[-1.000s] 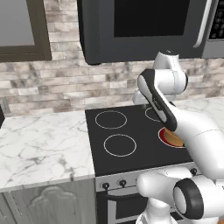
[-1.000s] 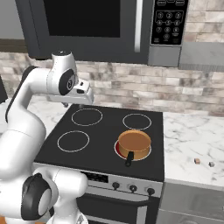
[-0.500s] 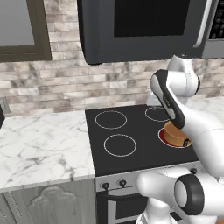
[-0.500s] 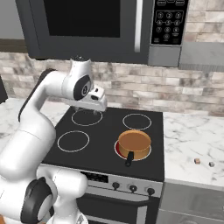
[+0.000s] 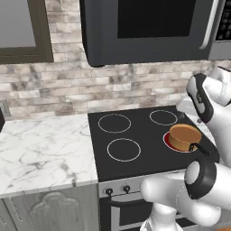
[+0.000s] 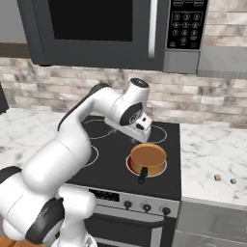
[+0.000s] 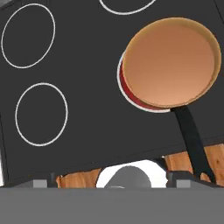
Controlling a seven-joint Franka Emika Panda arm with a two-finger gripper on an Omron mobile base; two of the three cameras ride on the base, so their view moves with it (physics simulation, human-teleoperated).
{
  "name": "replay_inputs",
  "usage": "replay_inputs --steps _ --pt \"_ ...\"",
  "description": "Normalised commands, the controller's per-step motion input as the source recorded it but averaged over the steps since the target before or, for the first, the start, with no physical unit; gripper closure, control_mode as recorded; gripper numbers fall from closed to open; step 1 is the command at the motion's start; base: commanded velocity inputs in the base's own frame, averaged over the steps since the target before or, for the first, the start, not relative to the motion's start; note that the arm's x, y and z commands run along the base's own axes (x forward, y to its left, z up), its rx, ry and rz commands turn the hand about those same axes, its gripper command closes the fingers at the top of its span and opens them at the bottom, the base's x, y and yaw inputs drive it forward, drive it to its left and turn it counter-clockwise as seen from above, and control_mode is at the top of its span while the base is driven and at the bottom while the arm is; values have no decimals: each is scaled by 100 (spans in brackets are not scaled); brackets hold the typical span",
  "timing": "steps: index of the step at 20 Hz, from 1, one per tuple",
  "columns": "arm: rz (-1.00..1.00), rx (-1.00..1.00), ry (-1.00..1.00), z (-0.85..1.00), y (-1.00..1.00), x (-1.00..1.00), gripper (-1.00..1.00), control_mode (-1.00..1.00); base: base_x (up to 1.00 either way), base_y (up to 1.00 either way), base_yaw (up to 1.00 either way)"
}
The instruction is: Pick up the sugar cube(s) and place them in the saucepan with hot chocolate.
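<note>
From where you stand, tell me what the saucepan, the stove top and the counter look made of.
Saucepan: copper-looking metal, matte orange wall, with a dark, possibly plastic handle. Stove top: smooth black glass or ceramic, judging by its flat surface with thin white burner rings. Counter: polished marble or a marble look, white with grey veining.

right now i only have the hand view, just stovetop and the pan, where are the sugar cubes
Observer: Two small sugar cubes lie on the marble counter to the right of the stove, in the right base view.
Operator: close to the pan?
Observer: No. The saucepan sits on the front right burner, which glows red, and the cubes are well past the stove's right edge.
Operator: and where's my gripper then
Observer: The hand hangs over the stove just behind the saucepan, not over the counter.
</note>
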Motion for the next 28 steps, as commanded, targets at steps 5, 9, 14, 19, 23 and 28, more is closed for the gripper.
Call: replay_inputs --steps 5,9,14,19,23,28 --pt "-17 10 -9 0 -94 -10 -100 -100 0 0 0" --pt "-13 5 -11 0 -59 -12 -100 -100 0 0 0" --pt "-12 0 -1 0 -36 -24 -100 -100 0 0 0" --pt "-9 -6 0 -32 -27 -1 -100 -100 0 0 0" --pt "-6 -15 -4 -32 -34 6 -100 -100 0 0 0" --pt "-5 -14 -11 -8 -46 4 -100 -100 0 0 0"
